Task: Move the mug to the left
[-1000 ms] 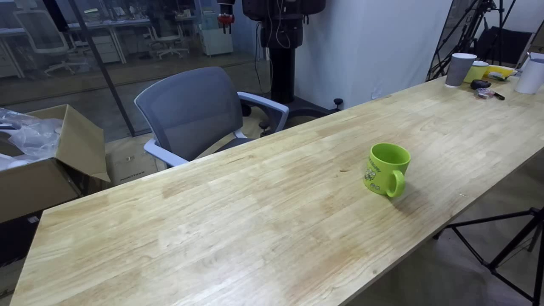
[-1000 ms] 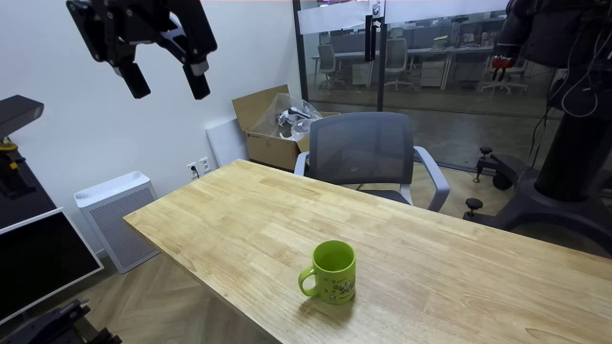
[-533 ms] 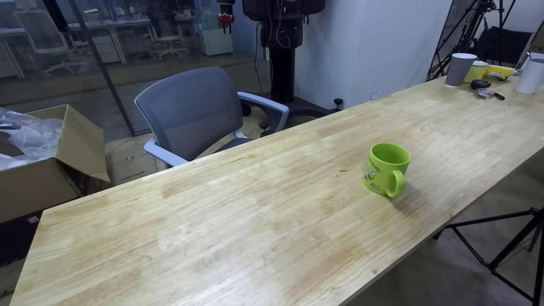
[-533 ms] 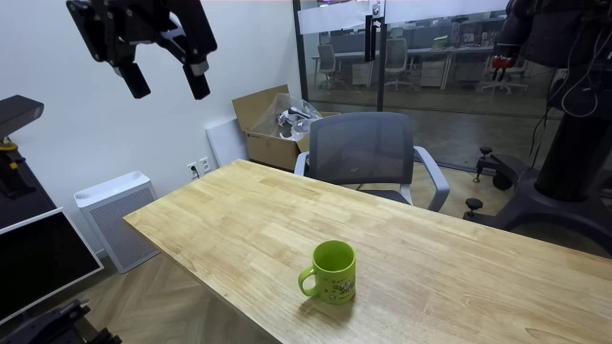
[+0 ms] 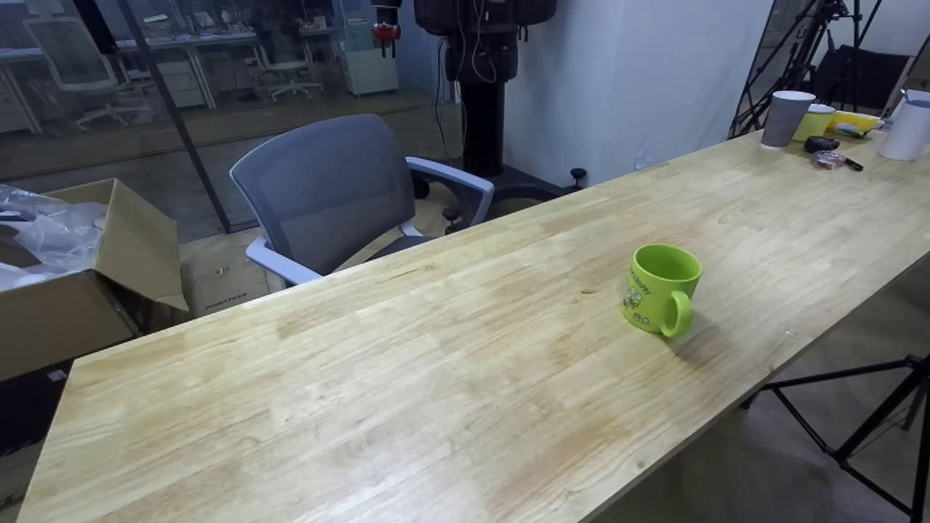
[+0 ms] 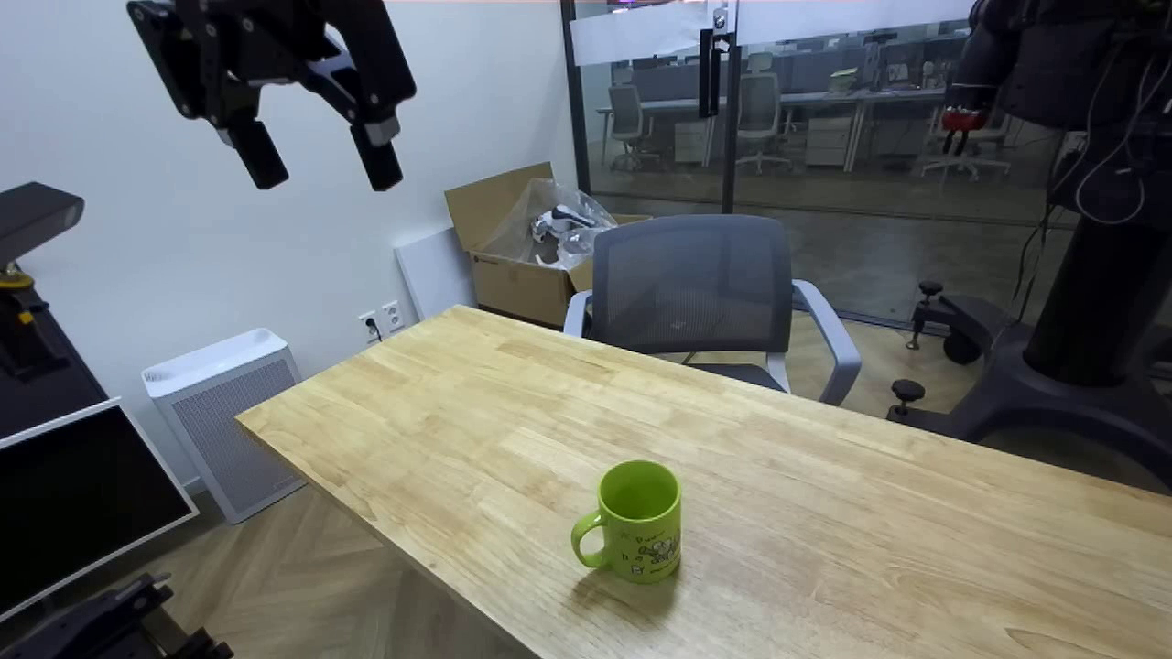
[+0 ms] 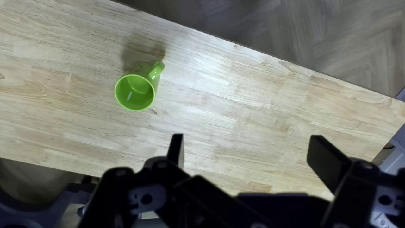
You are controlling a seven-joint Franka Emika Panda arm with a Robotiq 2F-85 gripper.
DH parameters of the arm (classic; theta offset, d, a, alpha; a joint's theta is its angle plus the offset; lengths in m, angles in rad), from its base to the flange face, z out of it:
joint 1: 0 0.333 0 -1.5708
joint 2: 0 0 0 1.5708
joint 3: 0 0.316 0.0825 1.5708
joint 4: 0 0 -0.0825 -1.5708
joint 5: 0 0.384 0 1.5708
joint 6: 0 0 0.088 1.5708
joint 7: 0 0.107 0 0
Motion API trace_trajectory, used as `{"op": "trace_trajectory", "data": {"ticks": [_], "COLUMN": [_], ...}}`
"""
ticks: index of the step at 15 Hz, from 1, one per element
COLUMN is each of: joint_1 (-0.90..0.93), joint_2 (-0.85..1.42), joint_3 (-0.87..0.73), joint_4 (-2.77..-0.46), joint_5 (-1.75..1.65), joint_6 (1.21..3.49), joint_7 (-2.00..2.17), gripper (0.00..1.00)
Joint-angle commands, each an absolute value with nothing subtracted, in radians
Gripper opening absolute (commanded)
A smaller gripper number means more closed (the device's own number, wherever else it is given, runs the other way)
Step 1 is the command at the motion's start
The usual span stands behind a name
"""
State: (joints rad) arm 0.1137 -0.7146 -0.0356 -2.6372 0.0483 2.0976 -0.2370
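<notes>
Fingers [image 6: 378, 165] spread wide, the black end effector [image 6: 322, 168] hangs closest to me, high in the air; in the wrist view the pale tabletop [image 7: 246, 126] shows through the gap between its fingertips. Below and beyond it, well apart from those fingertips, the lime-green mug [image 6: 650, 531] stands upright on the tabletop, mouth up, with small dark drawings printed on its side. Its loop handle [image 5: 681, 316] points toward the near long edge, where in an exterior view a black stand [image 5: 841, 456] rests on the floor [image 5: 726, 465]. Past the far long edge sits a grey mesh-backed chair [image 6: 691, 284], its seat half hidden by the tabletop. Behind that chair, near a white wall [image 6: 494, 101], an open cardboard box [image 6: 517, 291] holds crumpled clear plastic [image 6: 586, 240] and some white thing [image 6: 560, 222] I can't make out. In an exterior view the tabletop runs on to a little gathering at its distant end: a tall grey cup [image 5: 786, 120], a smaller green cup [image 5: 815, 125] beside it, a yellow bowl [image 5: 857, 118], and a white container [image 5: 907, 138]. Farthest off stands a glass partition [image 6: 851, 238], and through it I see office chairs [image 6: 758, 105] near white drawer units [image 6: 827, 146].
</notes>
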Motion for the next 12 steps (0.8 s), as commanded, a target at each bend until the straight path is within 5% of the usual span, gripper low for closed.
{"op": "trace_trajectory", "data": {"ticks": [1, 12], "joint_1": [0.107, 0.035], "joint_2": [-0.698, -0.400], "joint_3": [-0.034, -0.113], "joint_4": [-2.621, -2.532], "joint_5": [0.029, 0.031], "joint_6": [2.115, 2.329], "joint_7": [-0.245, -0.254], "gripper": [1.00, 1.00]}}
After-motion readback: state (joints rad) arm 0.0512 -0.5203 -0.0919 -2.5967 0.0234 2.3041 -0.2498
